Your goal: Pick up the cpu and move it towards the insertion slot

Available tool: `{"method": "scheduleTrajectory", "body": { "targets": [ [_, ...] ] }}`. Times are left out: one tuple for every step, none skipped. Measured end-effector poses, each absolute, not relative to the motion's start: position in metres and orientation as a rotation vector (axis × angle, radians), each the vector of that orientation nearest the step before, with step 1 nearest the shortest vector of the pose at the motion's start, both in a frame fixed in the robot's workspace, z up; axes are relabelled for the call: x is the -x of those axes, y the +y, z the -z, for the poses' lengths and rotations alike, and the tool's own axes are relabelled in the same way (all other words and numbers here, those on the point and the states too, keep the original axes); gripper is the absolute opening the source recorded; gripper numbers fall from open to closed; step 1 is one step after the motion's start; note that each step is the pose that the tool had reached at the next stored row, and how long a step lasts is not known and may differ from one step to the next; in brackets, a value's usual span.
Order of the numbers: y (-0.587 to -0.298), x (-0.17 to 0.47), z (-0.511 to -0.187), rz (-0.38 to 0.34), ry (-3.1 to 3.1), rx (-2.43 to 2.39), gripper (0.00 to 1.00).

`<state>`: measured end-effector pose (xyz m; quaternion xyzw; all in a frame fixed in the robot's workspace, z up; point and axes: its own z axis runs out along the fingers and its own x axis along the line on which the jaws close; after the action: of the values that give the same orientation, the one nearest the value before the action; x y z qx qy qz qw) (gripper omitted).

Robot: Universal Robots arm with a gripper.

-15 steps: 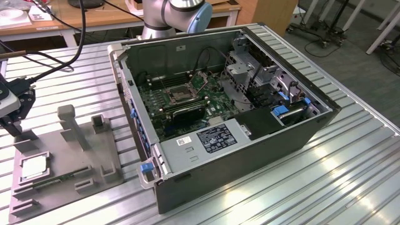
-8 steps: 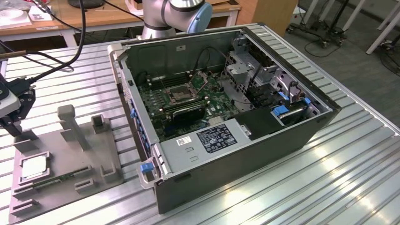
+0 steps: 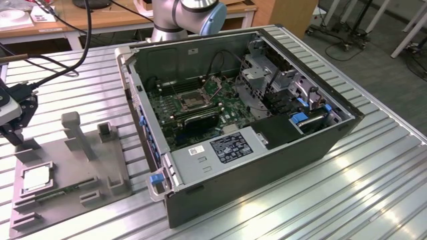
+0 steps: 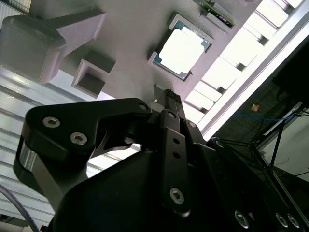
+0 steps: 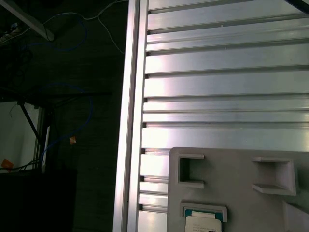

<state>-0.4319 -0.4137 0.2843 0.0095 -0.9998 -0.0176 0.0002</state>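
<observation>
Slatted aluminium table [image 3: 373,170] | cpu [image 3: 37,178] in grey tray [image 3: 67,167] | fingers [image 4: 173,104] together, empty, nearby

Exterior view: bright, even light, apparently from overhead. Broad white glare bands lie on the ribbed metal table [image 3: 373,170]. The inside of the computer case [image 3: 287,160] is shaded and darkest under its walls.
Second wrist view: the cpu [image 4: 182,50] top is blown out to near white, and the table slats beside it are overexposed too. The gripper [image 4: 170,96] reads as a dark mass with small screw highlights.
First wrist view: soft sheen on the slats, with deep shadow beyond the table edge.
</observation>
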Motion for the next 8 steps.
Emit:
{"method": "scheduleTrajectory", "body": {
  "targets": [
    [-0.4137, 0.4319, -0.2843, 0.055, -3.141, -0.03, 0.1],
    [-0.4137, 0.4319, -0.2843, 0.055, -3.141, -0.03, 0.1],
    [-0.4137, 0.4319, -0.2843, 0.055, -3.141, -0.03, 0.1],
    [-0.4137, 0.4319, -0.2843, 0.055, -3.141, -0.03, 0.1],
    [-0.4137, 0.4319, -0.2843, 0.055, -3.141, -0.03, 0.1],
    [-0.4137, 0.4319, -0.2842, 0.055, -3.141, -0.03, 0.1],
    [-0.4136, 0.4319, -0.2843, 0.055, -3.141, -0.03, 0.1],
    [-0.4137, 0.4319, -0.2842, 0.055, -3.141, -0.03, 0.1]
  ]
}}
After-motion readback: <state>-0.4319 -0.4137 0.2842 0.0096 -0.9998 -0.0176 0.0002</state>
